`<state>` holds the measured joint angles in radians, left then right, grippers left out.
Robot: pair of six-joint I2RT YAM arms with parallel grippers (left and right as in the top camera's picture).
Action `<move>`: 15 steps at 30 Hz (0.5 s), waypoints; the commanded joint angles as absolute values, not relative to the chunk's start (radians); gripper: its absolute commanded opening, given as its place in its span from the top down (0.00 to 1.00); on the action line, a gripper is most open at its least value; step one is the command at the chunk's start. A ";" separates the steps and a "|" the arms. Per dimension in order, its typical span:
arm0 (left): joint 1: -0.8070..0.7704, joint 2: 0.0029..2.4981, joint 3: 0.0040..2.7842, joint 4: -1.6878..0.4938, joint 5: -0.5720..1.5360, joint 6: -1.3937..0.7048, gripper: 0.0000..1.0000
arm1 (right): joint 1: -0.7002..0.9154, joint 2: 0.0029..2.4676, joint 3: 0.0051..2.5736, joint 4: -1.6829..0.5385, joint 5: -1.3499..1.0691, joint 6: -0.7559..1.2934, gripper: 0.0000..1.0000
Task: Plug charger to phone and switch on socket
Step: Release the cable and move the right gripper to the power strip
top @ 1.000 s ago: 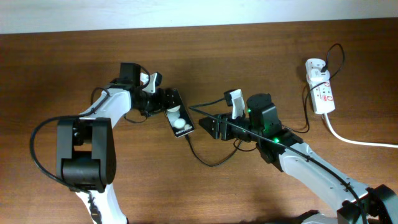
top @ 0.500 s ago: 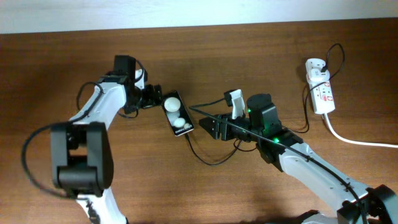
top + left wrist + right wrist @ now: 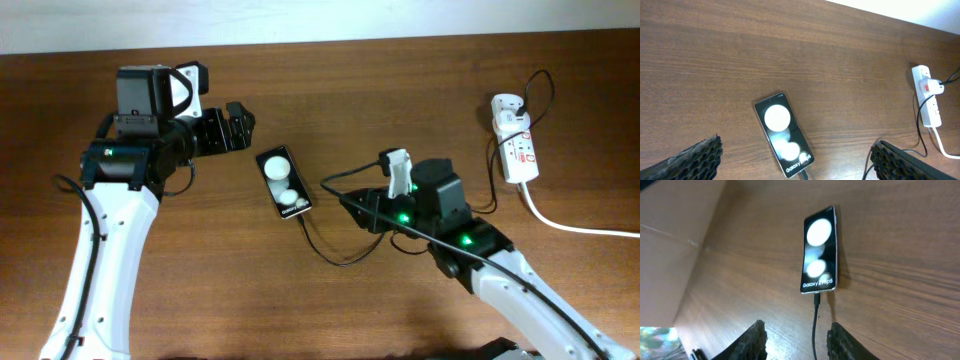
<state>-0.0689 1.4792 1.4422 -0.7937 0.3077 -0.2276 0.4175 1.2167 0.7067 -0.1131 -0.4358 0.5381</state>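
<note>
The black phone (image 3: 283, 183) lies flat on the table, its two white discs facing up. It also shows in the left wrist view (image 3: 782, 132) and the right wrist view (image 3: 819, 250). The charger's black plug tip (image 3: 816, 299) sits in the phone's lettered end, and its thin cable (image 3: 330, 255) loops away toward the right arm. My left gripper (image 3: 238, 125) is open and empty, up and left of the phone. My right gripper (image 3: 352, 205) is open to the right of the phone; the cable (image 3: 815, 327) runs loose below its fingers. The white power strip (image 3: 518, 148) lies at the far right with the adapter (image 3: 505, 104) plugged in.
The strip's thick white cord (image 3: 575, 227) trails off the right edge. The thin black cable (image 3: 545, 85) loops around the strip. The strip also shows in the left wrist view (image 3: 928, 97). The table is dark brown wood, with a pale wall behind.
My left gripper has let go of the phone and drawn back up and to the left. My right arm has backed off slightly to the right. The phone stays with the cable in it.
</note>
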 commanded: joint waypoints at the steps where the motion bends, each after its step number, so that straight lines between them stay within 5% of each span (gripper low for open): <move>1: -0.064 1.460 1.448 -0.802 0.318 -0.223 0.01 | 0.411 1.136 0.750 -0.218 -0.384 0.503 0.58; 9: -0.064 1.460 1.448 -0.802 0.318 -0.222 0.01 | 0.411 1.111 1.100 -0.863 -0.133 0.418 0.59; 10: -0.064 1.460 1.448 -0.802 0.318 -0.222 0.01 | 0.411 1.111 1.159 -0.942 -0.071 0.418 0.65; 11: -0.064 1.460 1.448 -0.802 0.318 -0.222 0.01 | 0.410 1.111 1.205 -0.992 -0.023 0.418 0.86; 12: -0.064 1.460 1.448 -0.802 0.318 -0.222 0.01 | 0.402 1.111 1.250 -1.032 0.014 0.418 0.93; 15: -0.064 1.460 1.448 -0.802 0.318 -0.222 0.01 | 0.279 1.111 1.357 -1.097 0.009 0.396 0.96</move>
<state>-0.0689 1.4792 1.4422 -0.8043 0.3099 -0.2272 0.3717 1.1172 1.2797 -1.0767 -0.0471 0.4187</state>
